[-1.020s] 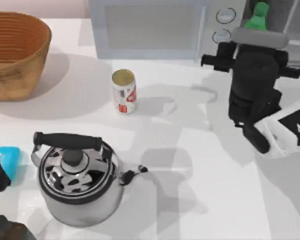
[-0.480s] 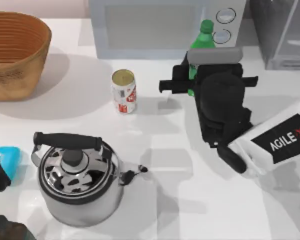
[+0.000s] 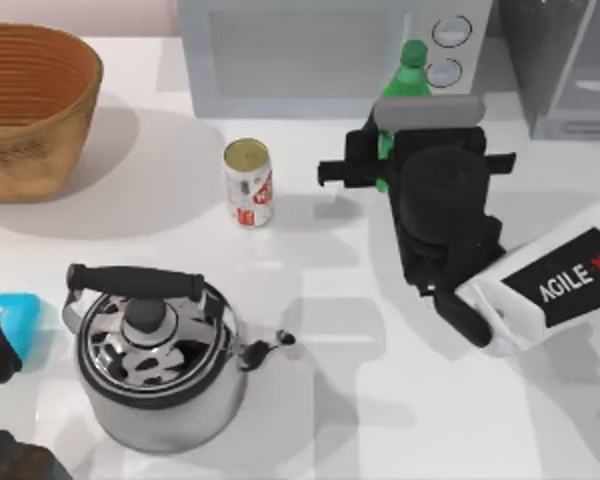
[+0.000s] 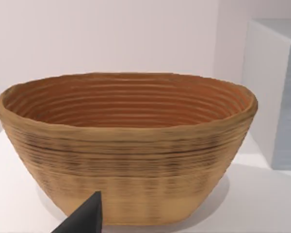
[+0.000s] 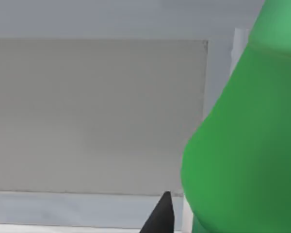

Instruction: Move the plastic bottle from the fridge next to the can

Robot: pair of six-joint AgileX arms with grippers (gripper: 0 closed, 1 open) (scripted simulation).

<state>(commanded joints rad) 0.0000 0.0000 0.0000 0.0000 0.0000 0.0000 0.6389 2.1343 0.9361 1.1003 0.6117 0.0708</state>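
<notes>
Green plastic is crowding my right wrist view, where the plastic bottle [image 5: 242,141] is sitting right against my camera with the microwave [image 5: 97,116] door behind it. From above, my right gripper [image 3: 388,150] is holding the plastic bottle [image 3: 408,62] upright over the worktop [image 3: 320,400], jaws closed on its body, just in front of the microwave [image 3: 310,50] knobs. It is standing out of the fridge [image 3: 570,60], which is sitting at the far right corner. I am seeing the can [image 3: 248,182] upright, well to the left of the bottle with bare worktop between them. A steel kettle [image 3: 155,360] is standing nearer the front. My left gripper [image 4: 82,221] is resting parked by the left edge, facing the wicker basket [image 4: 126,145]; I cannot tell how its jaws are set
</notes>
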